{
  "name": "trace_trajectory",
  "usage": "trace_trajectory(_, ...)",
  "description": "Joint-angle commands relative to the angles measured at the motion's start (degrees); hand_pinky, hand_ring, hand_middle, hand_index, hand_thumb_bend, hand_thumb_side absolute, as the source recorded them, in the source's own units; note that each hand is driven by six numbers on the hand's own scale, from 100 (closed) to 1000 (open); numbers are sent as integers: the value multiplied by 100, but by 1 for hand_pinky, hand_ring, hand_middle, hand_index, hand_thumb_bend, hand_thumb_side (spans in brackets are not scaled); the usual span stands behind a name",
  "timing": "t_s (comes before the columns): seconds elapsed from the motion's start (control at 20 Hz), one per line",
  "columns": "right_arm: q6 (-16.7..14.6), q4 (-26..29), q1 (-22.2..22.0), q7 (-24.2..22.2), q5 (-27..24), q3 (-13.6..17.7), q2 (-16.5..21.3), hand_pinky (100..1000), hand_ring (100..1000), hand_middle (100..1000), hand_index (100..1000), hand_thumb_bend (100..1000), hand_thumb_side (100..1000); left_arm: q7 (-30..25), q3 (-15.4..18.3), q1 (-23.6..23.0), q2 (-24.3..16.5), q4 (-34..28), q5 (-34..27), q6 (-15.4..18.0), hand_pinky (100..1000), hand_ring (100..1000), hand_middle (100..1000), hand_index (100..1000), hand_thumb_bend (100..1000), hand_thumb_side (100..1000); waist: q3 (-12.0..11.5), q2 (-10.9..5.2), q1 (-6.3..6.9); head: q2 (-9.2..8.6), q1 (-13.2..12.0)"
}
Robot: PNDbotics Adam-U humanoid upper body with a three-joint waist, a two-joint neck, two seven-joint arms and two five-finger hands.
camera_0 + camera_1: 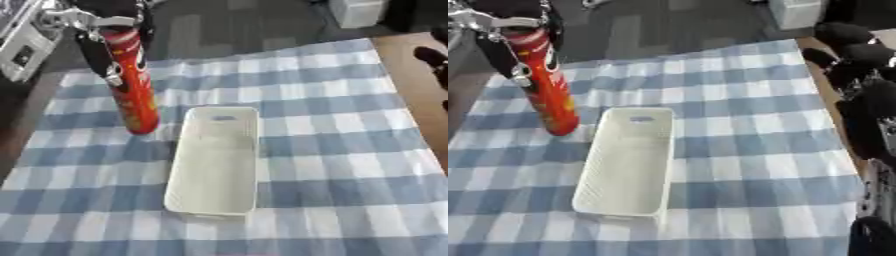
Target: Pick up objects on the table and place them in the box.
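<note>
A tall red tube-shaped can point(134, 85) hangs nearly upright, its lower end just left of the white box point(215, 160) and close above the cloth. My left hand point(98, 45) is shut on the can's upper part, fingers wrapped round it. The long white box lies lengthwise at the middle of the blue and white checked cloth, and nothing shows inside it. My right hand point(859, 65) is at the right edge, dark fingers spread and relaxed, holding nothing.
The checked cloth point(341, 150) covers most of the table, whose brown top point(420, 75) shows at the right. A white unit point(354, 11) stands on the floor beyond, and grey equipment point(22, 40) sits at the far left.
</note>
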State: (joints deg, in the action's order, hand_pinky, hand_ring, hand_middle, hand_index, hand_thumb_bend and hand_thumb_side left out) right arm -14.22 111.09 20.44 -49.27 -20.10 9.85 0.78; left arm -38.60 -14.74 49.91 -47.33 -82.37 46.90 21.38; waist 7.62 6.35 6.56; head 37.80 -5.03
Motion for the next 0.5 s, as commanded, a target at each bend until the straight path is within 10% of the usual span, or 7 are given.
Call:
trace_trajectory(0.05,-274,43,34,-270,7,-22,91,937,974,884,816,100,529,-48,124,71,-327,-295,-341,-14,100,157,178,201,542,100,-16,-113,-6,15,53)
trace_trajectory(0.5,-266,8,-20,-270,42,-3,148,945,985,884,817,100,532,-471,236,-23,-832,-1596,-1440,-284,100,161,180,201,558,100,-122,-157,29,79,143)
